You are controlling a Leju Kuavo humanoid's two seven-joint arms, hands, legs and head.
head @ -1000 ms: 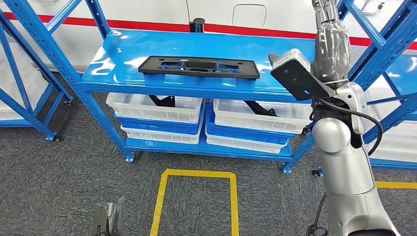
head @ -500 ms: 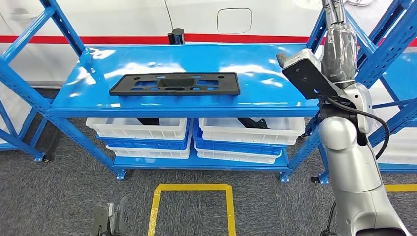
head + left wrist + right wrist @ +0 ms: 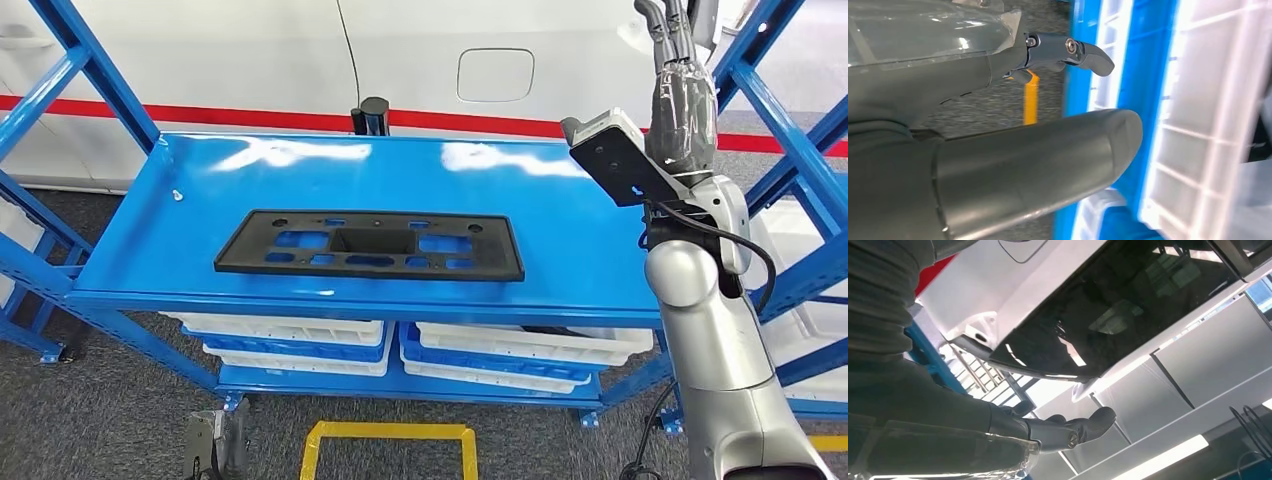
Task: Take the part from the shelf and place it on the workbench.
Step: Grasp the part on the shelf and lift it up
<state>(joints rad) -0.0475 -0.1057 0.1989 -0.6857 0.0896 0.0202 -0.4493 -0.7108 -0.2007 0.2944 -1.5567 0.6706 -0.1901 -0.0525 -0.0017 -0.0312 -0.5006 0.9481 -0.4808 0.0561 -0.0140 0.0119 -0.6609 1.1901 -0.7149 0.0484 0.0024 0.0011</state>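
A: Where is the part lying relative to the hands?

B: The black plastic panel (image 3: 369,244) is lying flat on the blue shelf top (image 3: 560,215), long axis running side to side across the robot's front, near the front edge. The right hand (image 3: 680,75) is hovering raised above the shelf's right end, well apart from the panel, which is lying down and to the left of it.

A: And the fingers?

B: The right hand's fingers (image 3: 1083,426) are extending loosely, holding nothing. The left hand (image 3: 998,125) is hanging low beside the white bins (image 3: 1208,120) under the shelf, thumb and fingers apart, also holding nothing.

A: Which is looking nearer?

B: Neither is touching; the right is probably the readier, being already at shelf height.

A: The surroundings?

B: The glossy shelf is reflecting light; a white car with a red stripe (image 3: 250,115) is standing behind, and yellow floor tape (image 3: 390,432) is marking grey carpet below.
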